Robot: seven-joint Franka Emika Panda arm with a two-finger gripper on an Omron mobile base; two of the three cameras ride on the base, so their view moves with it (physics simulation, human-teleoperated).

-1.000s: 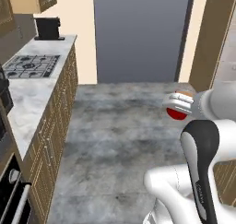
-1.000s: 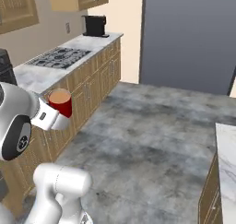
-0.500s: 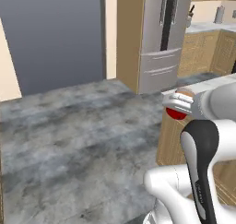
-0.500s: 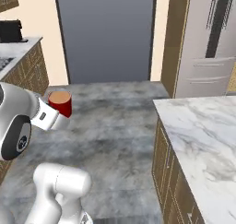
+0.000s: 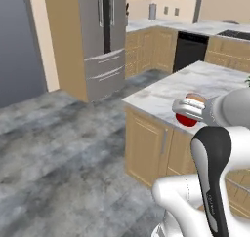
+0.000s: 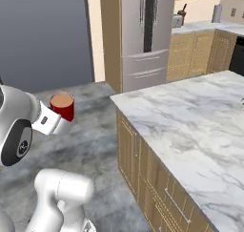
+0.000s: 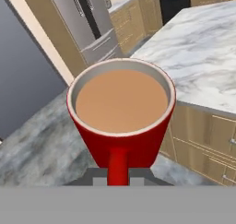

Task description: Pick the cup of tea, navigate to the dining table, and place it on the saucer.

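Aloft, fingers (image 7: 118,174) clasp the cup of tea (image 7: 121,112) beside the marble counter's (image 6: 190,116) edge.

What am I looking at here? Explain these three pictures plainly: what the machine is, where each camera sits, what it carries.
It is a white robot arm on a driving base in a simulated kitchen. Two cameras ride on the base, behind the arm to its left and right; the third sits on the hand. The gripper holds the cup of tea, a red mug full of brown tea, upright. Beside the robot stands a marble counter on wood cabinets, with a steel fridge beyond. No saucer can be seen yet.
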